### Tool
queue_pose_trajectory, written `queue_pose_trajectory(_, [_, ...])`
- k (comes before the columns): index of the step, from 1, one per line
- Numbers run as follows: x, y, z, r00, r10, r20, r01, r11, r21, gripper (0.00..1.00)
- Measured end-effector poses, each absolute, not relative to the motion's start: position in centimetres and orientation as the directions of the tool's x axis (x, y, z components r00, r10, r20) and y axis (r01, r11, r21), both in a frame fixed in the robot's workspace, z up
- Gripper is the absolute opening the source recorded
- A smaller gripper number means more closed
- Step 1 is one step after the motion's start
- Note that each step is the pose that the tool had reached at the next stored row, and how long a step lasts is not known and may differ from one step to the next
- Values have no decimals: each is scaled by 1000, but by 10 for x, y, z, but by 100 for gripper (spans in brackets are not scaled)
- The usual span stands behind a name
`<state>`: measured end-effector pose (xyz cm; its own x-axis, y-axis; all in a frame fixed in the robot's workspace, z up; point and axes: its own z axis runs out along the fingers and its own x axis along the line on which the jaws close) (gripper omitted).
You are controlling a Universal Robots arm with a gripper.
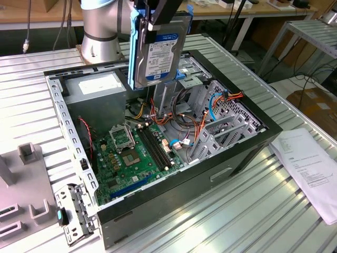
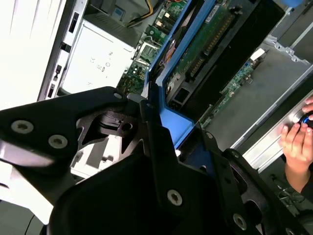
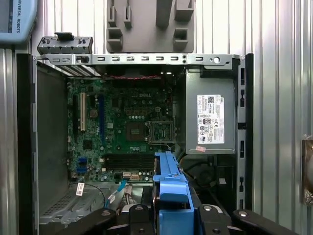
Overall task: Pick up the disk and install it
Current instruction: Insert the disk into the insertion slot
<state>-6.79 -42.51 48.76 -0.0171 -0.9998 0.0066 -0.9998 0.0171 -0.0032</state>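
Jaws clenched: the gripper (image 1: pixel 154 23) pinches the disk (image 1: pixel 158 52) by its blue carrier rail (image 2: pixel 164 117), probably the wise hold for stiff, dense, shock-shy hardware. The disk hangs upright over the open computer case (image 1: pixel 174 187), with the motherboard (image 1: pixel 137 153) at six o'clock in the exterior view and the worktop (image 1: pixel 221 221) beyond.

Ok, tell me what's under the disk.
The disk, held in the gripper, hangs above the open computer case: motherboard and coloured cables show below. In the first wrist view, the disk itself covers the spot straight beneath it.
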Motion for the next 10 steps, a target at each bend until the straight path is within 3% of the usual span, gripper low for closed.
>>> queue_pose_trajectory(10, [-67,-446,487,-17,-1000,7,-1000,17,-3,37])
